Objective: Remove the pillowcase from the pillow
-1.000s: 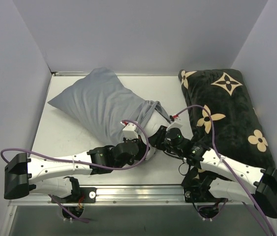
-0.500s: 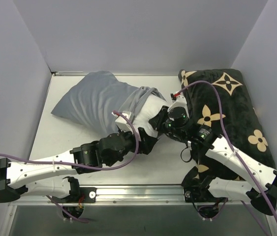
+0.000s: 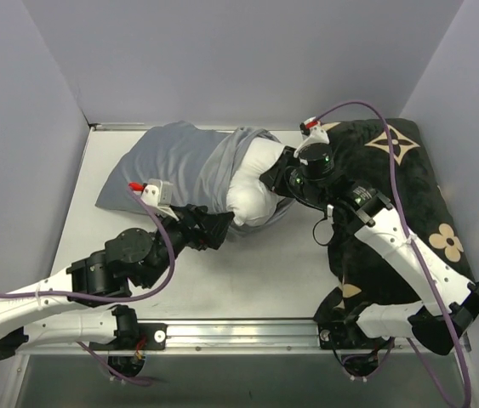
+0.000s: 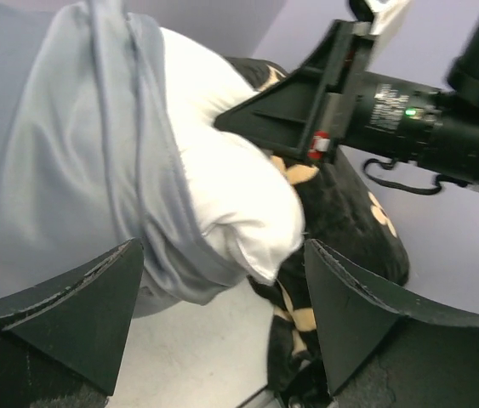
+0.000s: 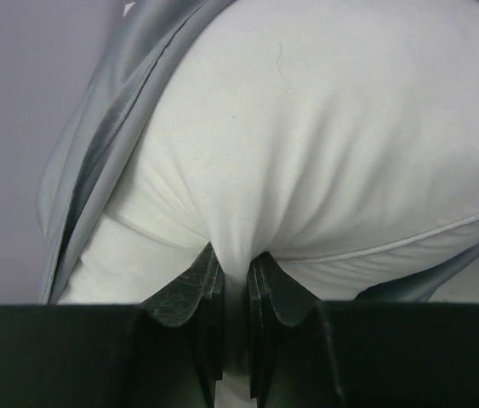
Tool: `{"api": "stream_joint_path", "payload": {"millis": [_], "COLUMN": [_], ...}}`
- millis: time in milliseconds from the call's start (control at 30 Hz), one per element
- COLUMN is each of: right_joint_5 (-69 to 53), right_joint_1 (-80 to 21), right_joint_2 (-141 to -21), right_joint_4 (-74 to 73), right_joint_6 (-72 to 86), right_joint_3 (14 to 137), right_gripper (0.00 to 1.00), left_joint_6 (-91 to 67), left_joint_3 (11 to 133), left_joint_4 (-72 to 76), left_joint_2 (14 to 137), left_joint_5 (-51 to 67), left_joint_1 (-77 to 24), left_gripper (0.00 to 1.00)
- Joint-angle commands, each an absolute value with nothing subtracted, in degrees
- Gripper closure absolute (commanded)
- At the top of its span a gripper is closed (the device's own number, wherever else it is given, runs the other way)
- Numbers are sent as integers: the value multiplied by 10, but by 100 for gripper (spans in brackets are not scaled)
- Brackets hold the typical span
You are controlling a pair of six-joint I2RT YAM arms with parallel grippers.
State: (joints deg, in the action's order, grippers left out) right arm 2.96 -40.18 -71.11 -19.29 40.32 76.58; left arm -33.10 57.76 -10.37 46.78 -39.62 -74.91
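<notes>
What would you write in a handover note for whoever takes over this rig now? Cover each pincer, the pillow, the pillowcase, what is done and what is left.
Left pincer: open, holding nothing, facing the bunched mouth of the pillowcase.
Right pincer: shut on the bare end of the pillow.
The pillow's bare end and the pillowcase's mouth are held up above the table, beside a black cushion.
Done: one end of the pillow is out.
Left: grip the pillowcase and pull the two apart.

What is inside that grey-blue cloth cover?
A white pillow. One end bulges out of the open mouth of the pillowcase, pinched by the right gripper. The rest is covered by the cloth and cannot be seen.
</notes>
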Motion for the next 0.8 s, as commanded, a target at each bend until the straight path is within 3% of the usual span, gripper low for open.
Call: {"api": "stream_joint_path", "payload": {"millis": [0, 200, 400, 533, 767], "right_joint_5": [25, 17, 23, 27, 21], "right_joint_1": [-398, -396, -396, -392, -387], "right_joint_2": [-714, -744, -749, -747, -749], "right_joint_4": [-162, -187, -207, -221, -229], "right_joint_6": [385, 381, 374, 369, 368], "right_joint_3": [858, 918, 954, 974, 985], "right_gripper": [100, 100, 100, 100, 100], "left_joint_6": [-331, -345, -365, -348, -330], "left_joint_3": [611, 563, 532, 511, 514], "left_joint_4": [-171, -151, -142, -129, -113], "left_joint_2": [491, 499, 476, 439, 449], "left_joint_5": [-475, -548, -542, -524, -265], "left_joint_1": [-750, -743, -687, -638, -463], "left_gripper": [16, 14, 21, 14, 13]}}
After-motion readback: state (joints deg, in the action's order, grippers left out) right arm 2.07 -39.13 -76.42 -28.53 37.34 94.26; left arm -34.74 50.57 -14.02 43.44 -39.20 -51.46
